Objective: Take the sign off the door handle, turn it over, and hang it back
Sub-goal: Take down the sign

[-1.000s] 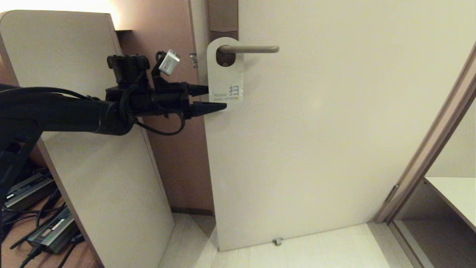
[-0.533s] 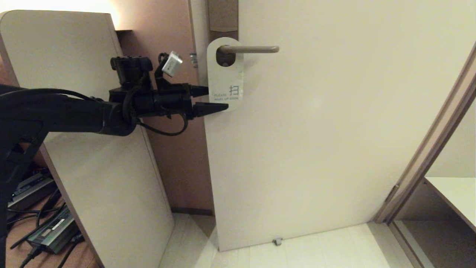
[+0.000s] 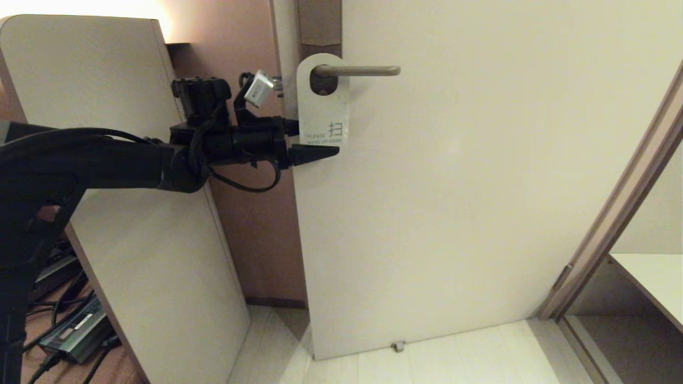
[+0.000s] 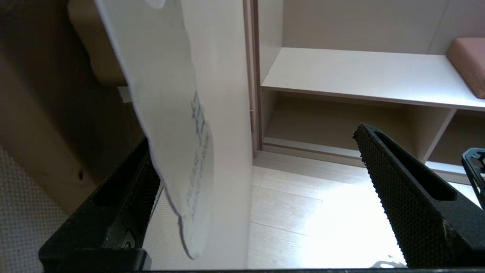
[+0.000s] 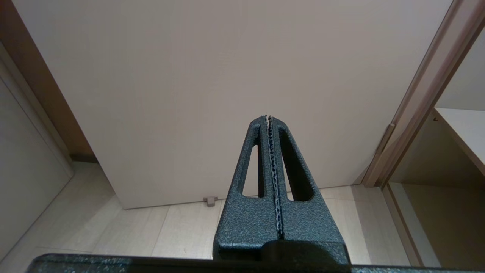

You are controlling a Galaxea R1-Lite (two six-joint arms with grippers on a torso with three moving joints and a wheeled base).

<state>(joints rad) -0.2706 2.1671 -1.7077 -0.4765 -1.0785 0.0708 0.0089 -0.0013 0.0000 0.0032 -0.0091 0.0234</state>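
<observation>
The sign (image 3: 323, 101) hangs from the door handle (image 3: 363, 70), white face outward with blue print near its lower end. My left gripper (image 3: 317, 140) reaches in from the left at the sign's lower edge, open wide. One finger lies behind the card and the other finger (image 3: 315, 153) in front, just under the print. In the left wrist view the sign (image 4: 166, 113) stands edge-on close to one finger (image 4: 125, 197), far from the other finger (image 4: 401, 189); neither pad presses it. My right gripper (image 5: 268, 118) is shut and empty, low before the door.
The pale door (image 3: 480, 186) fills the middle, with a stop (image 3: 397, 346) at its foot. A tall beige panel (image 3: 106, 160) stands behind my arm. Boxes and cables (image 3: 69, 330) lie at the lower left. A door frame (image 3: 613, 229) and shelf (image 3: 651, 277) are at the right.
My left gripper has moved right and slightly up, staying open. Its far finger has slid behind the sign's lower edge, and the near finger now reaches further across the card.
</observation>
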